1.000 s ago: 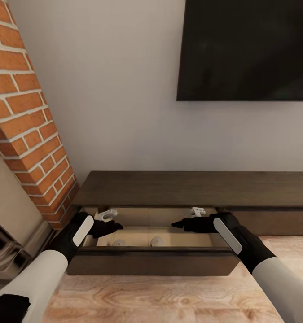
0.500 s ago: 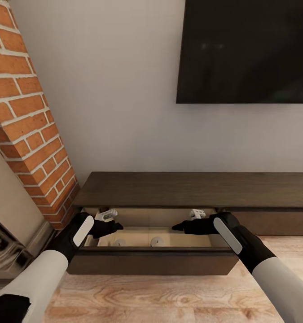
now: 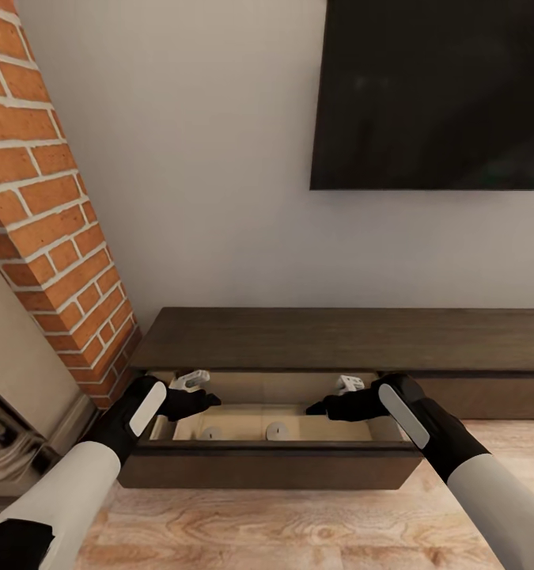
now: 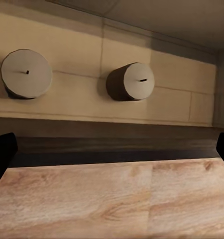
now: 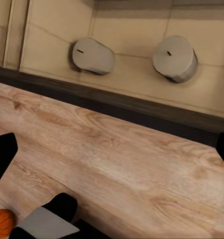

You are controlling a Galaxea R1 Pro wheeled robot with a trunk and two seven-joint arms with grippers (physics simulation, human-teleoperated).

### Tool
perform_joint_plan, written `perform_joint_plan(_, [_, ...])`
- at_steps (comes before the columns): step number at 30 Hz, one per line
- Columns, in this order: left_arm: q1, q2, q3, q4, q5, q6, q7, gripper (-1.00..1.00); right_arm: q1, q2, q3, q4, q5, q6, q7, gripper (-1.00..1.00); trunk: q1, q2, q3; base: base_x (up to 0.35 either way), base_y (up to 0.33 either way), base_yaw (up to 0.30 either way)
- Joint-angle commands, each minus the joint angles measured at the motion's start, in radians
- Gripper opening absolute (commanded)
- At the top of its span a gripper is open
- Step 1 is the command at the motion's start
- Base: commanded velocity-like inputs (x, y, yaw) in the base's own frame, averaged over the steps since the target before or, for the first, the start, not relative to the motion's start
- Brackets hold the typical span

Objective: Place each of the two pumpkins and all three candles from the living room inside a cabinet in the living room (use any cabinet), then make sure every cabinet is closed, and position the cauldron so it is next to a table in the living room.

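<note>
Two candles (image 3: 277, 430) are sitting in the cabinet's (image 3: 330, 336) open drawer (image 3: 267, 467), lower centre; both tools, left tool (image 3: 207, 398) and right tool (image 3: 318, 409), are hovering spread apart and empty; a pumpkin (image 5: 2, 223) is waiting on the floor.

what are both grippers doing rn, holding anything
Left gripper: open, empty, over the open drawer.
Right gripper: open, empty, over the same drawer.

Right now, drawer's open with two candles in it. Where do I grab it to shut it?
Take the drawer front's top edge, coming from above and pushing toward the wall. The front panel is flat and handleless, so that exposed rim is the only lip. Both candles sit clear behind it.
</note>
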Motion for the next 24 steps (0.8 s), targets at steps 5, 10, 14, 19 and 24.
perform_joint_plan(5, [0.0,-0.001,0.0,0.002,0.0,0.001,0.0,1.0,0.0,-0.001,0.0,0.0,-0.003,0.0,0.0,1.0,0.0,0.0,0.0,-0.031,0.0,0.0])
perform_joint_plan(10, [0.002,0.0,0.001,0.004,0.0,0.002,0.0,1.0,0.0,0.001,0.001,0.0,-0.003,0.0,0.0,1.0,0.0,0.0,0.0,-0.262,0.0,0.0])
perform_joint_plan(14, [0.002,0.0,0.001,0.002,0.0,0.002,0.0,1.0,0.0,0.0,0.001,0.0,-0.003,0.0,0.0,1.0,0.0,0.0,0.0,-0.323,0.0,0.0])
perform_joint_plan(19, [0.002,-0.002,0.0,0.003,0.0,0.003,0.0,1.0,0.0,-0.001,0.001,0.0,-0.002,0.0,0.0,1.0,0.0,0.0,0.0,-0.332,0.0,0.0])
perform_joint_plan(24, [0.002,-0.007,-0.001,0.005,-0.002,0.003,0.001,1.0,0.0,0.004,0.001,0.004,-0.001,-0.004,-0.001,1.0,0.0,0.0,0.0,-0.27,0.0,0.0])
